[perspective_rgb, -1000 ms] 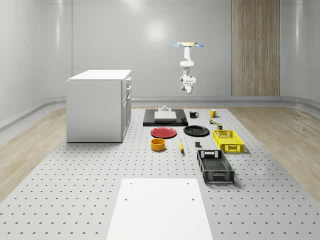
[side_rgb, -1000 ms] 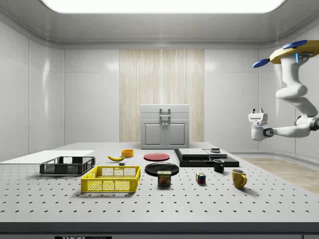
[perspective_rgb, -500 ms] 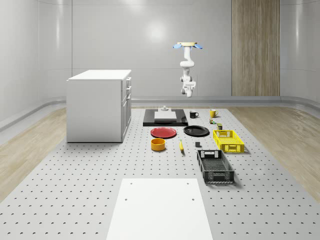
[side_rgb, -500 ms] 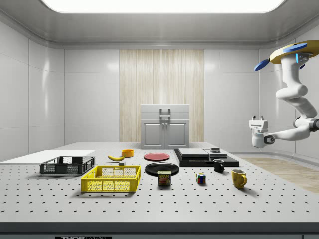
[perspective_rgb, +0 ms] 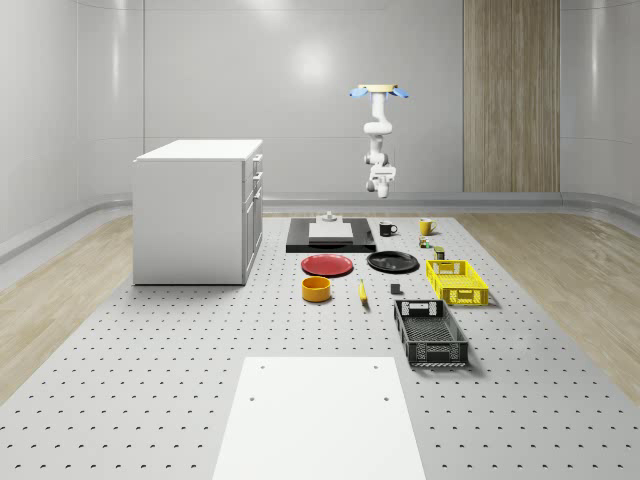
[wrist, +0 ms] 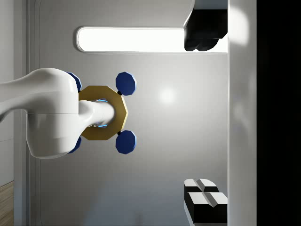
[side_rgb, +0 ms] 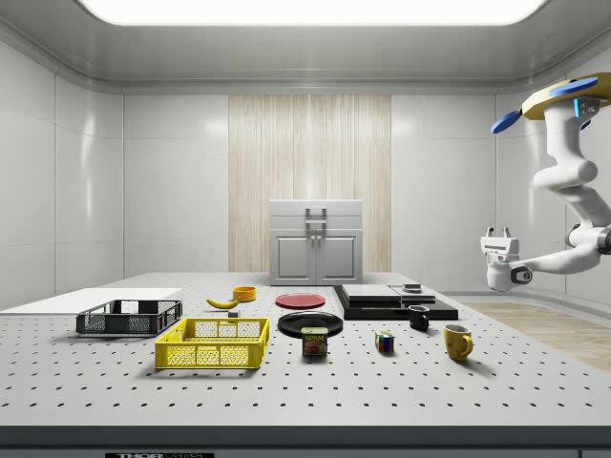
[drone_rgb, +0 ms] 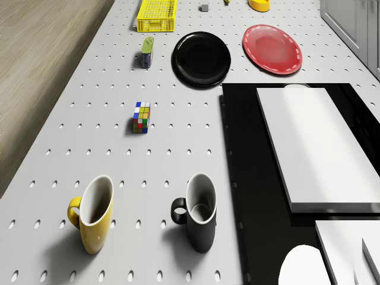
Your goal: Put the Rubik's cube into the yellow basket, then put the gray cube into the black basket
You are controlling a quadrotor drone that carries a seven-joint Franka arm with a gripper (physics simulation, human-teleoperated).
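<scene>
The Rubik's cube (drone_rgb: 141, 116) sat on the perforated table (side_rgb: 401, 386), untouched, w/ a small tin (side_rgb: 314, 342) just beside it toward the yellow basket (side_rgb: 212, 344) and the two mugs on its other side: yellow mug (drone_rgb: 93, 214) & black mug (drone_rgb: 199, 212), close together, upright. In the side view the cube (side_rgb: 385, 342) lay between tin and black mug (side_rgb: 419, 318), well apart from the yellow basket at the side view's left. The gray cube (drone_rgb: 205, 8) was a small block on the table near the yellow basket's end (drone_rgb: 157, 15); in the whole-scene view it (perspective_rgb: 397, 290) sat betw. the black plate (perspective_rgb: 392, 262) and the black basket (perspective_rgb: 430, 333). Black basket stood next to the yellow one (perspective_rgb: 457, 281), nearer that camera.

Other stuff: red plate (perspective_rgb: 327, 265) beside the black plate, orange bowl (perspective_rgb: 317, 289), banana (perspective_rgb: 362, 291), a black slab (perspective_rgb: 330, 236) w/ a white block on it, white cabinet (perspective_rgb: 197, 208), white sheet (perspective_rgb: 317, 415) at the near table end.

The drone (perspective_rgb: 378, 91) hovered high above the far end of the table, past the mugs; in the side view it (side_rgb: 569, 95) was at the right edge. Arm hung down & bent, gripper (side_rgb: 498, 234) pointing upward, well above the table and clear of everything. In the wrist view the fingers (wrist: 205, 198) were spread apart, nothing betw. them, w/ the drone's rotors (wrist: 125, 83) in sight beyond.
</scene>
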